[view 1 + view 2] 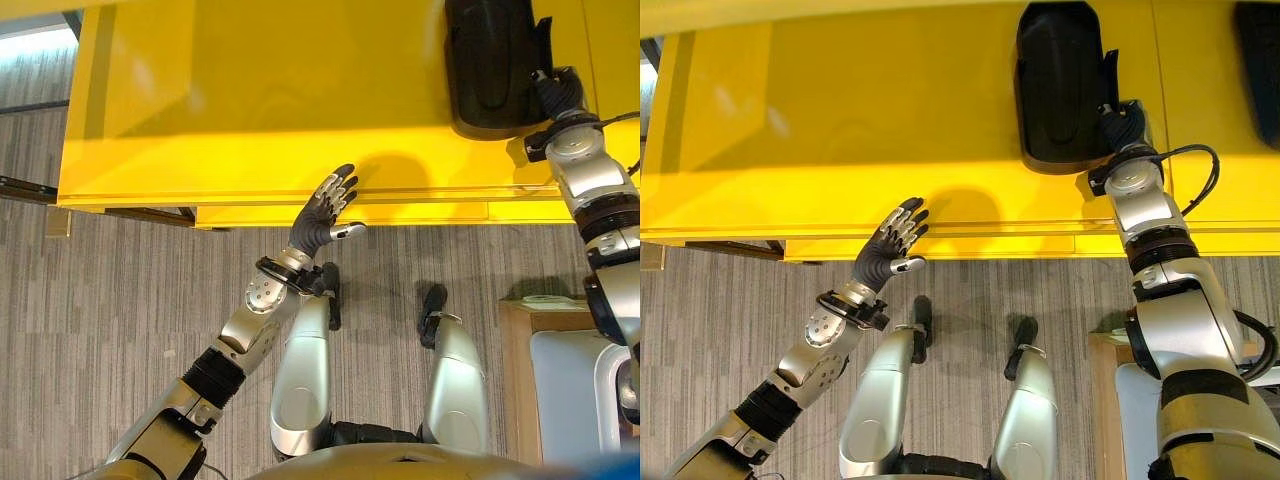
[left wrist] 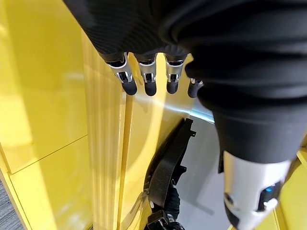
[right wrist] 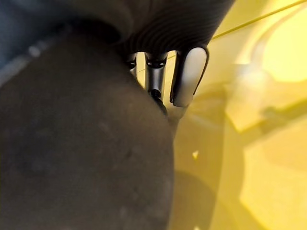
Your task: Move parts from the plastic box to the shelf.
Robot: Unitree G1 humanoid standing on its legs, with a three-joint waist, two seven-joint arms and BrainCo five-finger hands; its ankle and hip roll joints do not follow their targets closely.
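1. Black part (image 1: pixel 1060 85) lies on the yellow shelf (image 1: pixel 250 100), well back from the front lip. It is a dark moulded piece, long and rounded, with its near end pointing toward the robot.
2. The right hand (image 1: pixel 1123 125) is at the near right corner of the part, touching or nearly so. Its fingers are tucked against the dark piece, and in the right wrist view they partly vanish behind it, so I cannot tell whether they are clamped on it or loose.
3. The left hand (image 1: pixel 328 208) hovers at the front edge of the shelf, well apart from the part, its fingers straight and spread with the thumb out to the side. It holds nothing.
4. The move looks almost finished: the part appears to be resting on the shelf, and what remains is letting go and drawing the arm back.
5. Risks from here, as I judge them:
   - If the right hand pulls away while a finger is hooked on the part, it could drag the piece toward the lip or twist it.
   - The left hand, being so near the edge, could knock the shelf if it rises carelessly.
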